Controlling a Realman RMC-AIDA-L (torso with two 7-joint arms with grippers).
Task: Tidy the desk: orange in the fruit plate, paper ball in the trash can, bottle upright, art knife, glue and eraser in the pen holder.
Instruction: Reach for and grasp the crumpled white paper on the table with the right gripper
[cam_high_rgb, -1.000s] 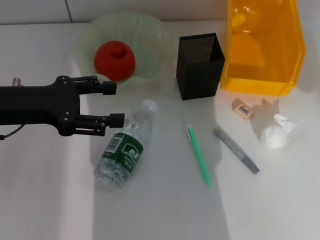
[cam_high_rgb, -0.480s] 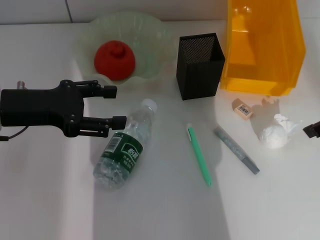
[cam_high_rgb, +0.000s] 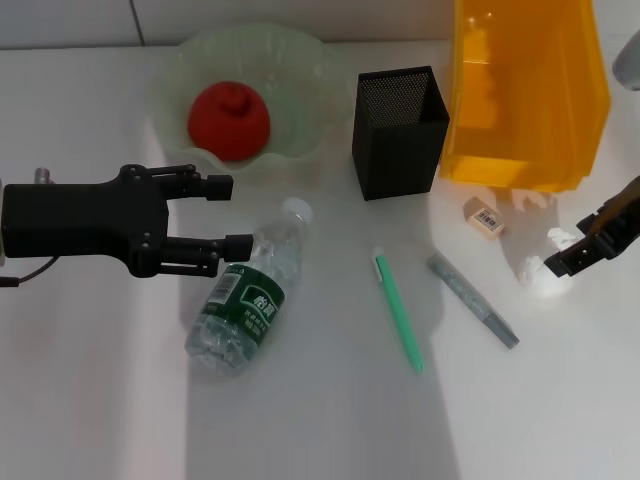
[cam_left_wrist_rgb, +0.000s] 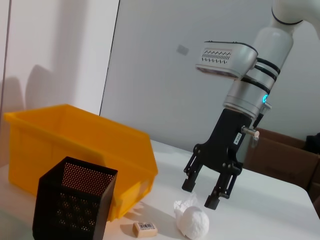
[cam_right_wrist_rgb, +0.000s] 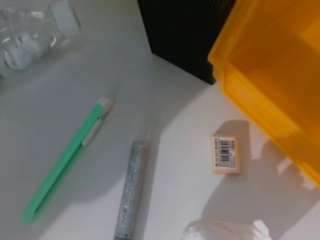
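The right gripper (cam_left_wrist_rgb: 209, 194) is hanging just above the paper ball (cam_left_wrist_rgb: 192, 223) with its fingers wide apart, holding nothing. The paper ball is lying on the desk (cam_high_rgb: 320, 420) near the trash can (cam_high_rgb: 525, 95). The left gripper (cam_high_rgb: 222, 213) is waiting open beside the lying bottle (cam_high_rgb: 245, 300).

Round red-orange fruit (cam_high_rgb: 229, 120) of uniform colour, lying in a translucent pale green ribbed bowl (cam_high_rgb: 300, 75). Large translucent orange-yellow plastic bin (cam_high_rgb: 525, 90), plain walls. Square black metal-mesh cup (cam_high_rgb: 399, 130), fine perforated pattern. Clear plastic bottle (cam_high_rgb: 245, 300) with dark green label carrying white print and a barcode; white cap. Small tan-peach block (cam_right_wrist_rgb: 226, 154) with white barcode label, black bars. Crumpled white paper ball (cam_left_wrist_rgb: 192, 222). Slim mint-green pen-shaped tool (cam_right_wrist_rgb: 67, 160) with a paler clip. Grey stick (cam_right_wrist_rgb: 131, 189), surface apparently speckled. Both grippers, left (cam_high_rgb: 222, 213) and right (cam_left_wrist_rgb: 202, 192), matt black. Desk surface (cam_high_rgb: 330, 420) white.
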